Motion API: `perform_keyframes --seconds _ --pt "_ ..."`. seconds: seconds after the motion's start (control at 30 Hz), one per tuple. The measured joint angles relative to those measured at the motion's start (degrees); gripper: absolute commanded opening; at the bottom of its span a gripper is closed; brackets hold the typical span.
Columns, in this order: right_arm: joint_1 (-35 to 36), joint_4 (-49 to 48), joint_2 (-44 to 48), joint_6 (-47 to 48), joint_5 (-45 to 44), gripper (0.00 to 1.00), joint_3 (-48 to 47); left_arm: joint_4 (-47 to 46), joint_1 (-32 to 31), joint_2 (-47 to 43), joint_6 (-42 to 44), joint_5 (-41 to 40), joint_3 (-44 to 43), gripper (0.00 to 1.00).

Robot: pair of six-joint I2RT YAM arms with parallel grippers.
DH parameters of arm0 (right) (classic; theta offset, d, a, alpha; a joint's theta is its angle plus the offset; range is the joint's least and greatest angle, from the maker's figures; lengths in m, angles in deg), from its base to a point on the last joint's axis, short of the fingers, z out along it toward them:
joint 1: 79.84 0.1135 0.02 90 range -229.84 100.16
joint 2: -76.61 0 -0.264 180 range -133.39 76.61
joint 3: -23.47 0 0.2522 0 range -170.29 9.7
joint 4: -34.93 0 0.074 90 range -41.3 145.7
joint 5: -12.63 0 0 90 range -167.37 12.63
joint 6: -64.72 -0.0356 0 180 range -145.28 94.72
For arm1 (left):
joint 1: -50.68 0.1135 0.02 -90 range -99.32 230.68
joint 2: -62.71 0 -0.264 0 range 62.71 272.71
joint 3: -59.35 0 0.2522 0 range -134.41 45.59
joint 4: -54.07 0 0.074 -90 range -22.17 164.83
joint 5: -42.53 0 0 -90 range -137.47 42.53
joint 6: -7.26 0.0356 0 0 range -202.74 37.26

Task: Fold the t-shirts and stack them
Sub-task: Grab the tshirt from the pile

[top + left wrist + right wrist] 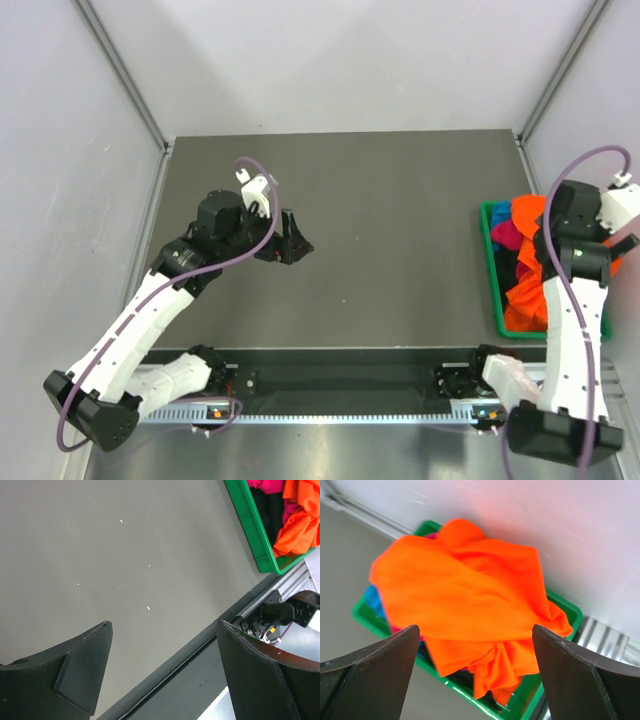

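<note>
Several cloth t-shirts (518,300), a vivid orange t-shirt (465,585) uppermost, are being held in a green plastic bin (490,270) at the dark bench's (400,220) right edge, directly under the wide, empty right gripper (475,630); the left gripper (165,625), equally wide, is being held well apart.

**Left arm** (140,320): white link shells alternate with black joint housings. The largest black housing (95,420) lies at 7 o'clock in the top view.

**Right arm** (570,340): the same white shells and black joints, with its large black housing (560,435) at 5 o'clock.

**Cables:** a mauve cable (250,165) loops along the left arm, and a matching one (585,160) along the right.

**Bases** (200,375): small white-and-black units carrying tiny orange marks.

**Left tool** (165,623): two matte black, wedge-shaped fingers (80,665), one showing a triangular stiffening rib.

**Right tool** (475,627): two black fingers (375,665) of the same form.
</note>
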Motion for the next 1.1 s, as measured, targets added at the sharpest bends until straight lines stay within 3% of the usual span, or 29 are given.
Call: perform_keyframes --seconds 0.2,0.37,0.47,0.5,0.53,0.63,0.7,0.73,0.77,0.9,1.1 --pt "-18.7 -3.8 -5.9 3.3 15.7 0.88 2.7 -0.2 0.0 1.6 -0.1 1.4 0.0 0.89" --pt "-22.8 -8.1 -9.7 4.4 23.3 0.86 7.0 0.0 0.0 2.6 -0.5 1.5 0.0 0.88" --pt "-24.4 -11.1 -11.2 4.8 26.4 0.77 9.6 0.0 0.0 2.6 -1.3 1.5 0.0 0.86" --pt "-24.9 -12.0 -11.7 4.9 27.2 0.73 10.3 0.0 0.0 2.6 -1.8 1.5 0.0 0.85" --pt "-25.3 -13.2 -12.2 5.1 28.1 0.58 11.0 0.0 0.0 2.6 -2.2 1.5 0.0 0.85" --pt "-25.8 -15.4 -13.2 5.7 30.2 0.3 12.0 0.0 0.0 2.6 -3.2 1.4 0.0 0.83" --pt "-25.9 -16.5 -13.3 6.3 31.5 0.19 12.0 0.0 0.0 2.6 -3.9 1.3 0.0 0.83" --pt "-25.9 -16.8 -13.1 6.4 32.0 0.05 11.9 0.0 0.0 2.6 -4.1 1.2 0.0 0.83" --pt "-25.9 -16.8 -12.9 6.8 32.6 0.0 11.7 0.0 0.0 2.6 -4.3 1.2 0.0 0.83" --pt "-25.8 -13.8 -11.9 6.7 34.1 0.0 7.5 -0.5 0.0 2.6 -4.7 1.0 0.3 0.83" --pt "-25.4 -7.4 -11.1 6.8 35.2 0.02 -7.8 -0.6 0.0 2.6 -5.0 0.3 0.6 0.85"
